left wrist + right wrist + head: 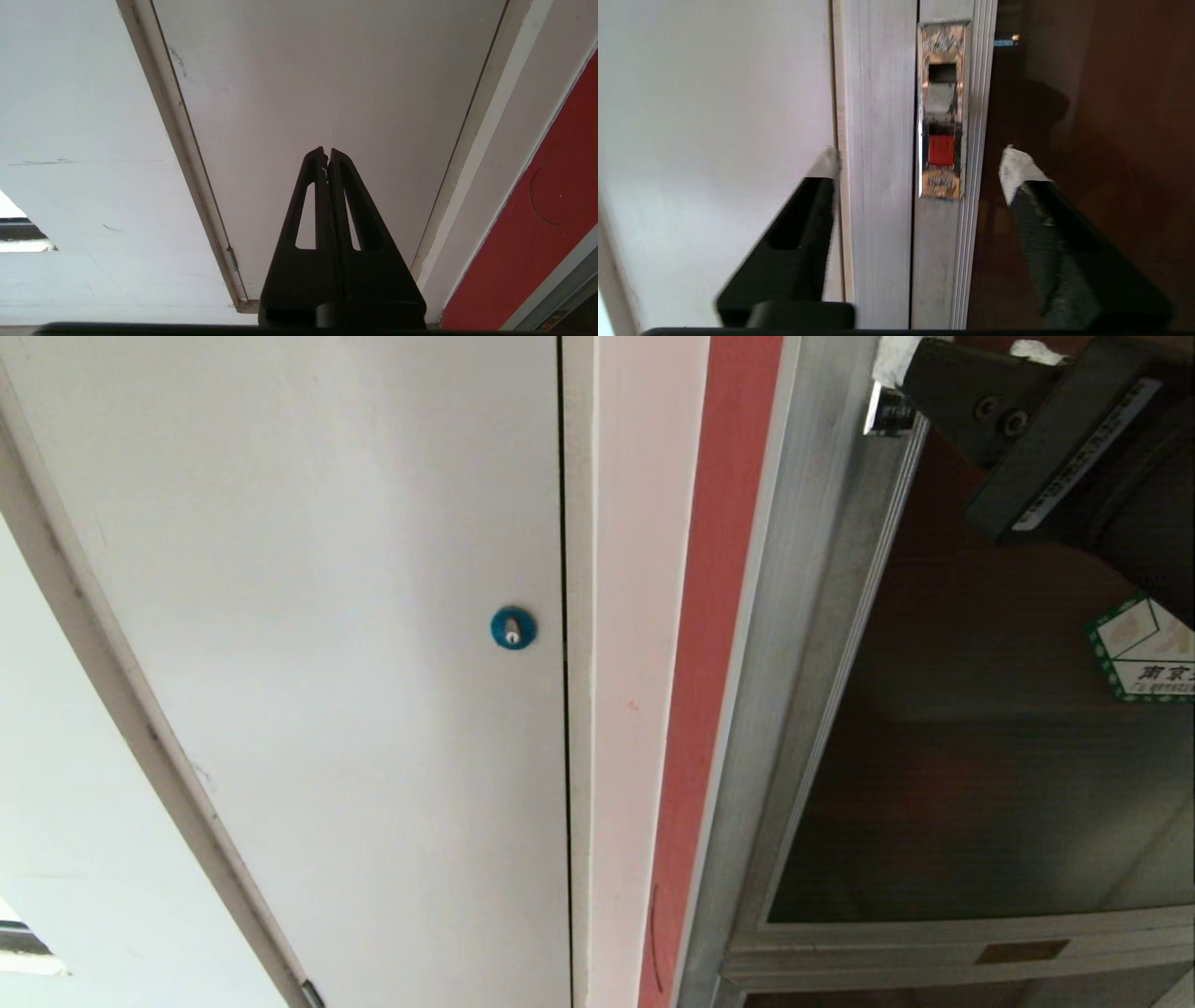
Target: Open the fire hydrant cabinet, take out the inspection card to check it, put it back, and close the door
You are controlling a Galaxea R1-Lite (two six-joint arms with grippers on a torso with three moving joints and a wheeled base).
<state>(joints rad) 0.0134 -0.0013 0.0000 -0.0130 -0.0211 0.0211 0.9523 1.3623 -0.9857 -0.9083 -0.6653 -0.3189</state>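
Observation:
The fire hydrant cabinet shows as a silver aluminium frame beside a red strip. Its door is dark tinted glass and carries a green-bordered sticker. In the right wrist view the door's stile lies flush against the cabinet frame, with a thin dark seam between them. A small metal latch with a red button sits in the stile. My right gripper is open, and its taped fingertips straddle the frame and latch, holding nothing. It appears at the head view's upper right. The inspection card is hidden.
A plain white door with a small blue round lock stands left of the cabinet. My left gripper is parked low, shut, pointing at that white door. A red wall strip runs beside it.

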